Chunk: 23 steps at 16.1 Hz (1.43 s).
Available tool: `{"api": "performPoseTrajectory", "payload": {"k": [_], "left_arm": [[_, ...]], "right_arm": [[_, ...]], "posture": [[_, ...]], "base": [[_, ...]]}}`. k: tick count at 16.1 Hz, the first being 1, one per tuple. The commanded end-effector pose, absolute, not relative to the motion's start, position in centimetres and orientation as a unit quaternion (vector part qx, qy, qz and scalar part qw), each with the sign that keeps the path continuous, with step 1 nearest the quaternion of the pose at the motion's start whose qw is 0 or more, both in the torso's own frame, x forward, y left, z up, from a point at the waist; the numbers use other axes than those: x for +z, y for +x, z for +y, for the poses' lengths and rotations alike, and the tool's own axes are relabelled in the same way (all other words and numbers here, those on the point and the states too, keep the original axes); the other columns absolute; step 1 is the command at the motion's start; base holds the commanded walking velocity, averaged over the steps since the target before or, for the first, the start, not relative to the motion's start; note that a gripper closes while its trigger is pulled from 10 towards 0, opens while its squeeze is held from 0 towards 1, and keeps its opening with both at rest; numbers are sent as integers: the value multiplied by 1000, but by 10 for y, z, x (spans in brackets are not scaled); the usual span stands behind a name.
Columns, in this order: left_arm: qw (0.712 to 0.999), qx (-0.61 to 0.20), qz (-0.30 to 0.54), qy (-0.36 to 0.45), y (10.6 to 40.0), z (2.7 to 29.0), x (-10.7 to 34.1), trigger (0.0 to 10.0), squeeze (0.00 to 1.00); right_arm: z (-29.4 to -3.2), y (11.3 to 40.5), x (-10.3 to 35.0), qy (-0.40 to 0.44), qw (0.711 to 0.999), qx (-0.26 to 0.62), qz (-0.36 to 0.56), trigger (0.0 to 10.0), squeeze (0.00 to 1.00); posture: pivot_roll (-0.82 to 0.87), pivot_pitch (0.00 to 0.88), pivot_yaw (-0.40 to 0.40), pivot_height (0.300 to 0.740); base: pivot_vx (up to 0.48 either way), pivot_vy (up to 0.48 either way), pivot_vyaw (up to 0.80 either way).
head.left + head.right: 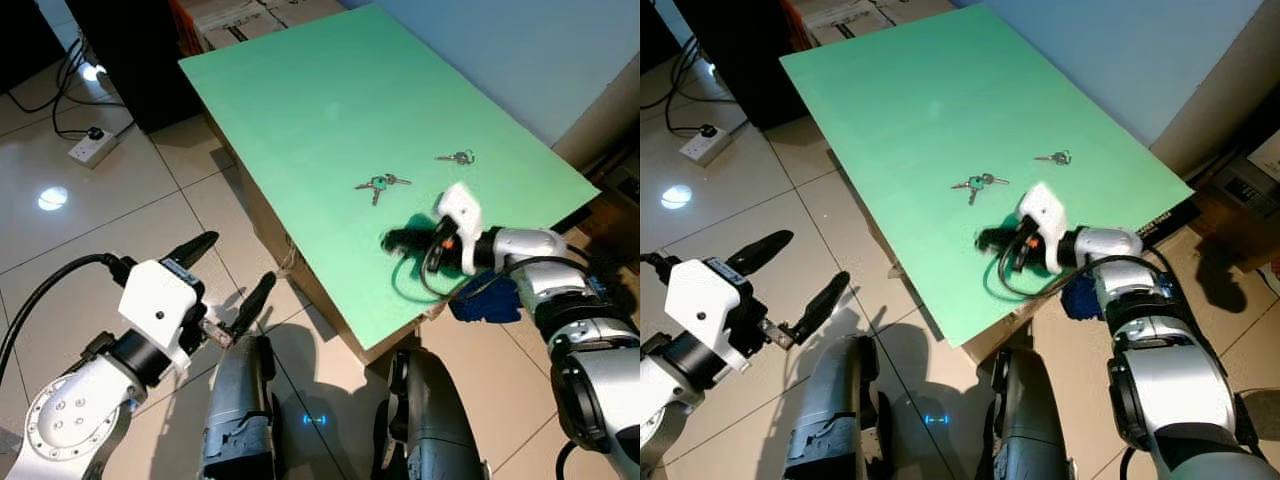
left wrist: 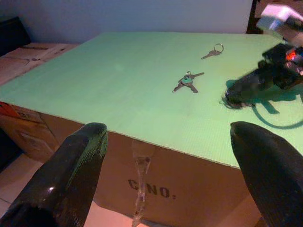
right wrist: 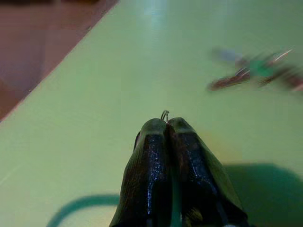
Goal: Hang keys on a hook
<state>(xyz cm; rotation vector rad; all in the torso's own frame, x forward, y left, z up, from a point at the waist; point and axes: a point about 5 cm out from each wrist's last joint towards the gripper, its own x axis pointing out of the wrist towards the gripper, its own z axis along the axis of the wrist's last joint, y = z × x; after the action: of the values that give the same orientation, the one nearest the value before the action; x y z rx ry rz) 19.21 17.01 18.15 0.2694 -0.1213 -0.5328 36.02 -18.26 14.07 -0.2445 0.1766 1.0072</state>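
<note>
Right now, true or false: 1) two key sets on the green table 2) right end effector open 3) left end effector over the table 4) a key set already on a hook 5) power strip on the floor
1. True: a bunch with a green key and a single key on a ring lie on the green table.
2. False: the right end effector has its fingers pressed together, with a small metal ring at the tips.
3. False: the left end effector is open, over the floor tiles beside the table.
4. False: both sets lie flat on the table.
5. True: the power strip lies on the tiles.
</note>
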Motion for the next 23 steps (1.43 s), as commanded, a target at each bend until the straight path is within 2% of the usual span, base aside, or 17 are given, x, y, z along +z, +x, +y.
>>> {"api": "performPoseTrajectory", "payload": {"k": [1,7,8,10,13,19,21,22,23], "left_arm": [[955,-260,-57,131,191,168,178,10000,0],[959,-247,-68,122,198,163,174,10000,0],[963,-231,-74,122,202,163,173,10000,0],[965,-212,-81,129,208,164,173,10000,0],[975,-161,-91,122,218,174,173,10000,0],[978,-147,-100,111,228,169,169,10000,0],[983,-112,-93,110,233,172,165,10000,0],[987,-81,-86,111,237,174,164,10000,0],[989,-60,-76,110,241,175,162,10000,0]], "right_arm": [[-188,366,162,-98,883,458,32,0,0],[-182,360,178,-97,896,430,-57,0,0],[-175,357,180,-131,906,394,-87,0,0],[-172,358,181,-133,932,319,-114,0,0],[-170,351,177,-163,950,227,-137,0,0],[-165,340,174,-164,958,184,-147,0,0],[-161,334,179,-149,960,177,-155,0,0],[-160,332,183,-132,965,153,-166,7647,0],[-159,330,187,-114,969,128,-176,9686,0]], "posture": [[209,256,-23,601],[166,228,-33,601],[152,216,-35,601],[140,199,-33,601],[118,164,-30,601],[85,133,-18,601],[70,119,-19,601],[59,110,-21,601],[56,106,-24,601]], "base": [[0,0,0],[0,0,0],[0,0,0],[0,0,0],[0,0,0],[0,0,0],[0,0,0],[0,0,0],[0,0,0]]}}
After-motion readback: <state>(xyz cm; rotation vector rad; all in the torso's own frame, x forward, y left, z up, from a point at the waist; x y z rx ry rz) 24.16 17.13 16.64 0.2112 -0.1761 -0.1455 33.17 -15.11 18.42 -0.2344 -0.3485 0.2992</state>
